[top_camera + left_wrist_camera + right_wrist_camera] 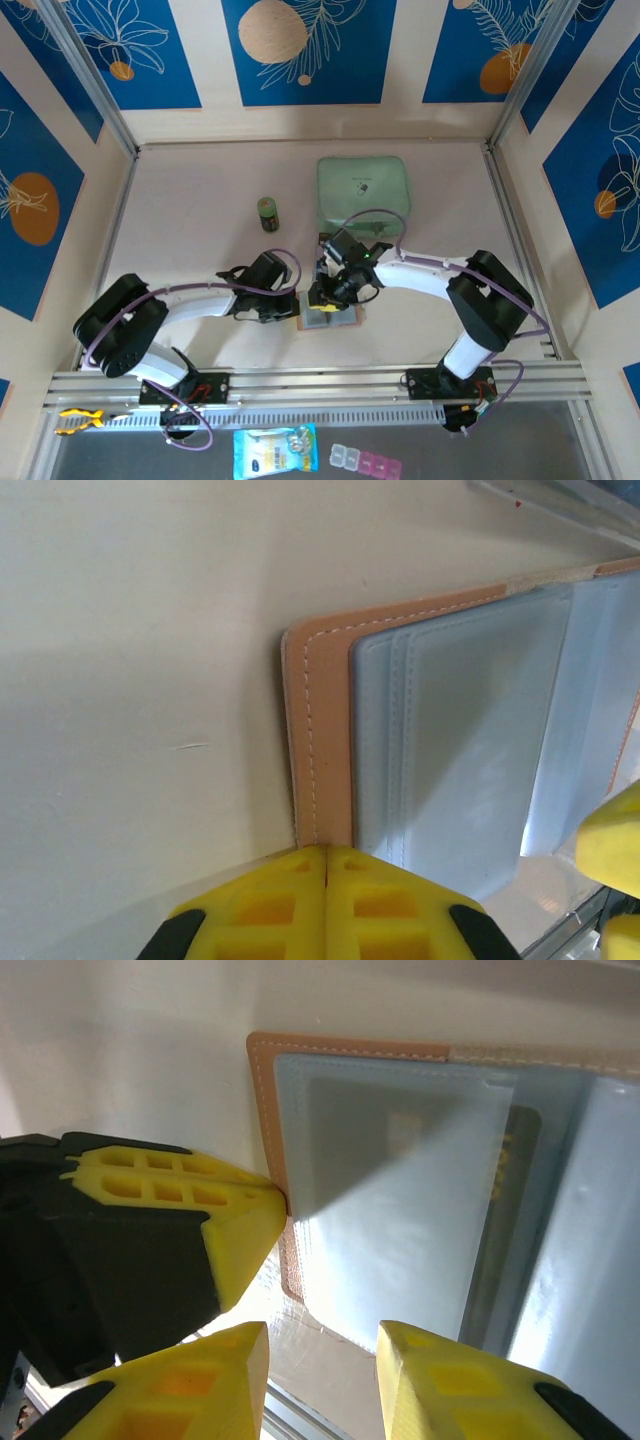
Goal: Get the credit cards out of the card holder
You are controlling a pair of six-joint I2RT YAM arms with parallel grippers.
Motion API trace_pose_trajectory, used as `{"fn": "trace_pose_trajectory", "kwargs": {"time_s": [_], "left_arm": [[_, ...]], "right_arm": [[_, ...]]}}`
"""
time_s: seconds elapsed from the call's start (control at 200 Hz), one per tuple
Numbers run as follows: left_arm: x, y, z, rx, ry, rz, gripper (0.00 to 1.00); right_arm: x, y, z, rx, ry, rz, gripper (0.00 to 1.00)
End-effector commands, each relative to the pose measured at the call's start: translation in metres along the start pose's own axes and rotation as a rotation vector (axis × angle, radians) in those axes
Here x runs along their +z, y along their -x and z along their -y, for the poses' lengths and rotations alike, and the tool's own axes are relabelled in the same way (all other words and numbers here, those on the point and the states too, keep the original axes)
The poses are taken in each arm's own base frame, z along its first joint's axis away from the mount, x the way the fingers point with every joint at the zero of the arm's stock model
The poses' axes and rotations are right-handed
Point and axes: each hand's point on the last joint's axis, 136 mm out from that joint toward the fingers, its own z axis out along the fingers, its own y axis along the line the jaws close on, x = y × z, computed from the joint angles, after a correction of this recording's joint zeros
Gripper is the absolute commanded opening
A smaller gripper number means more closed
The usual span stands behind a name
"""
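From above, the card holder lies open on the table near the front edge, between the left gripper and the right gripper. A closed mint-green zip case sits well behind it.

The left wrist view shows the left fingers pressed together, their tips on the holder's tan stitched border beside the grey-clear pockets.

In the right wrist view the right fingers stand apart at the holder's near edge, gripping nothing. A dark credit card sits inside an inner pocket.

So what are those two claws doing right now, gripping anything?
Left gripper: closed, pinching the holder edge.
Right gripper: partly open over the holder, holding nothing.
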Motion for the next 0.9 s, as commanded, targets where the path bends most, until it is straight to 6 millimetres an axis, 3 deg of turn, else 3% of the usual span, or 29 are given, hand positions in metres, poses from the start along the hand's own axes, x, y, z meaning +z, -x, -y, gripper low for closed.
{"fn": "trace_pose_trajectory", "kwargs": {"time_s": [0.0, 0.425, 0.895], "left_arm": [[0.0, 0.0, -0.011, -0.001, 0.073, 0.008, 0.04], [-0.001, 0.001, -0.013, -0.001, 0.085, 0.003, 0.04], [-0.002, 0.0, -0.017, -0.004, 0.096, 0.0, 0.04]], "right_arm": [[0.002, -0.001, -0.009, 0.008, 0.014, -0.027, 0.35], [0.013, 0.001, -0.006, -0.001, -0.003, -0.051, 0.34], [0.016, 0.0, 0.019, 0.005, -0.137, -0.056, 0.34]]}}
